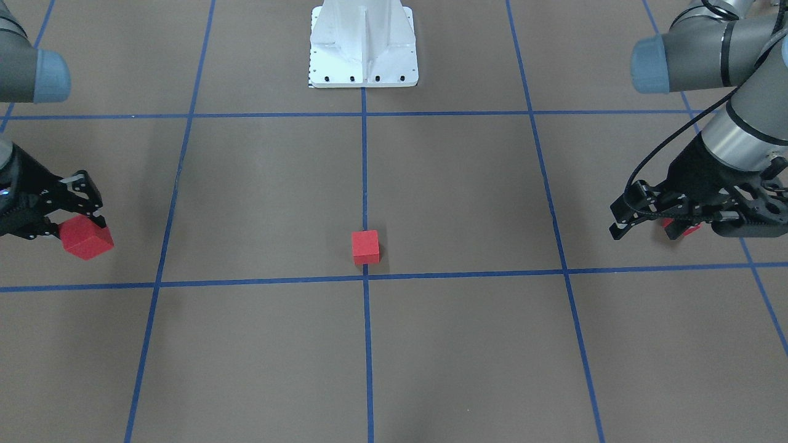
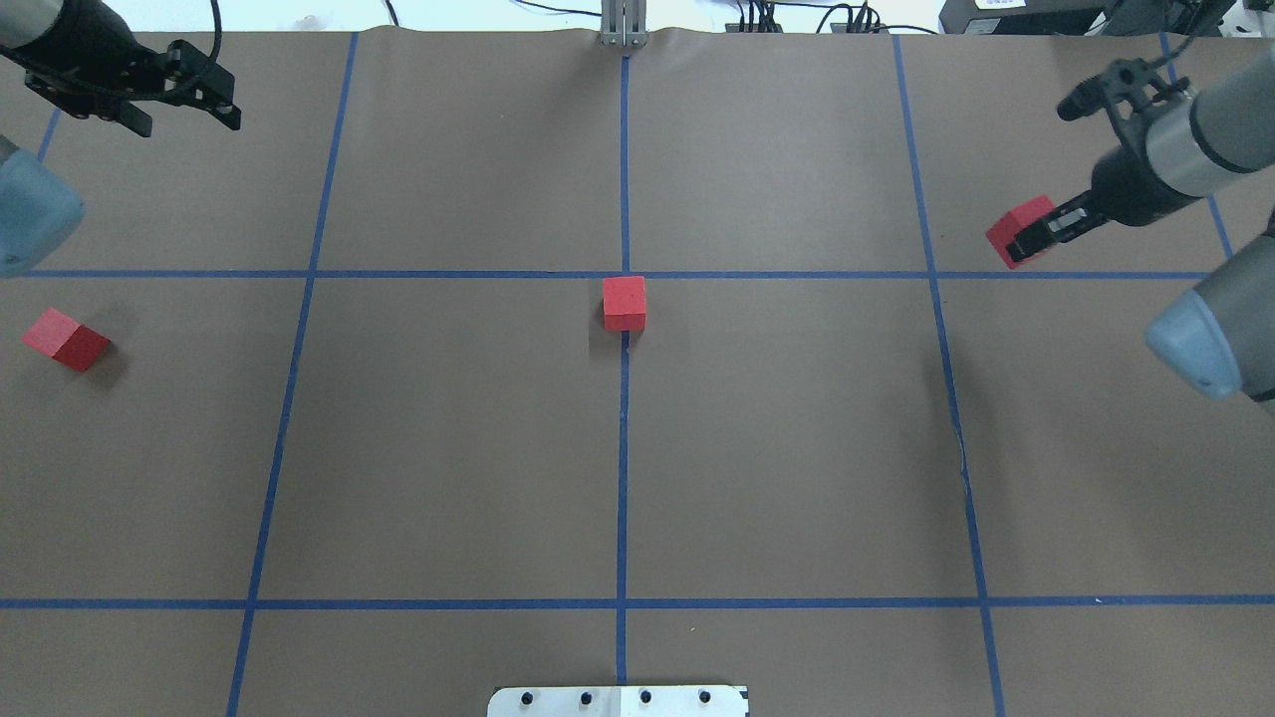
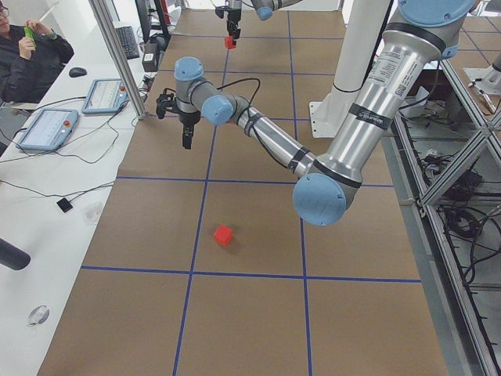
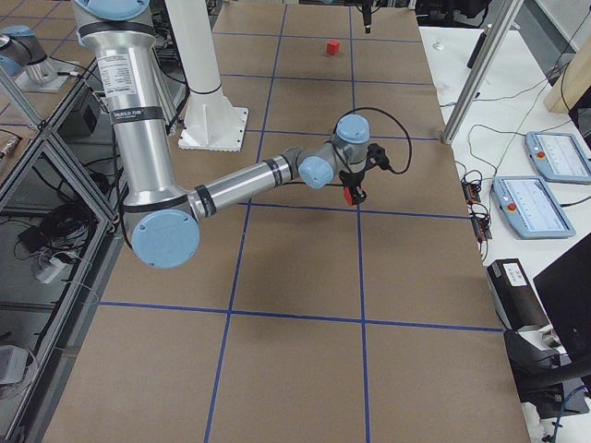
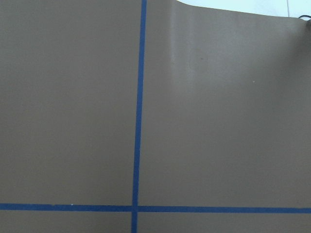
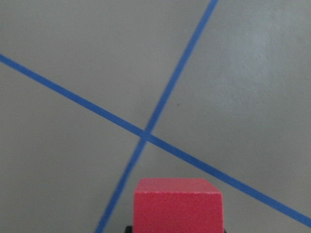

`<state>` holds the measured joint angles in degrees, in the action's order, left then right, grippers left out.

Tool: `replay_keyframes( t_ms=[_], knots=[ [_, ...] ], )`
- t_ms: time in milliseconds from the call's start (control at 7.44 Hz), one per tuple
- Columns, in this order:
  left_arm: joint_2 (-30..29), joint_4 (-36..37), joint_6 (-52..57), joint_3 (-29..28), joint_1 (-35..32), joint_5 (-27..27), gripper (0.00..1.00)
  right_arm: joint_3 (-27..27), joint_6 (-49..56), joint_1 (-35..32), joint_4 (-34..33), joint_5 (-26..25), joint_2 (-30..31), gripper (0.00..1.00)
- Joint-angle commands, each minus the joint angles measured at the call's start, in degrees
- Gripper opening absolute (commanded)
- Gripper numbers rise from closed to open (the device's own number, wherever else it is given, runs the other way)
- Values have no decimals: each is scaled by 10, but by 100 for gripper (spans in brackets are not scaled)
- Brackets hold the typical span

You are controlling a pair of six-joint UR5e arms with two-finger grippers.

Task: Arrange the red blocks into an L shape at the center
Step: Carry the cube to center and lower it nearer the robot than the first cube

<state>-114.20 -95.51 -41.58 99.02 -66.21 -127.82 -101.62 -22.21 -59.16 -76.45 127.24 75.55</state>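
One red block [image 2: 624, 303] sits flat on the brown paper [image 2: 448, 448], just beside the center crossing [image 2: 625, 274]. It is on the robot's side of that crossing, square to the grid, and it straddles the blue tape line that runs back toward the white robot base [image 1: 363, 46].

The second red block [image 1: 86, 237] is well out from the center on the robot's right, over by the next tape crossing along the same cross line. The right gripper [image 1: 79, 226] is clenched on it, fingers pressed to opposite faces. The cube hangs tilted with one corner lowest, and it looks to be off the paper. From the right wrist camera the cube fills the bottom of the view, with that tape crossing just beyond it.

The third red block [image 2: 66, 339] lies alone on the paper, far from the center on the robot's left and a little to the robot's side of the cross line. It is turned diagonal to the grid.

The left gripper [image 2: 184, 118] is also far out on that side, but on the operators' side of the cross line and well apart from the third cube. It is raised, and its jaws are spread with nothing between them.

A person [image 3: 31, 51] sits at the white bench beyond the table's edge.
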Motion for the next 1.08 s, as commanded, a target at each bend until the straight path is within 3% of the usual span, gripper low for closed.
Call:
replay_keyframes(
  t_ms=[0,269,538,672,941],
  knots=[
    [50,-2,120,-11,-30,-1,99,-19,-193,106,-34,-82,-86,0],
    [71,-7,143,-13,-39,0,99,-23,-345,226,-44,-180,-155,0],
    [76,-7,144,-15,-39,0,99,-22,-409,292,-91,-227,-209,0],
    [76,-7,144,-14,-39,0,99,-4,-413,330,-104,-274,-224,0],
    [76,-9,142,-13,-39,1,99,56,-471,352,-105,-299,-280,0]
  ],
)
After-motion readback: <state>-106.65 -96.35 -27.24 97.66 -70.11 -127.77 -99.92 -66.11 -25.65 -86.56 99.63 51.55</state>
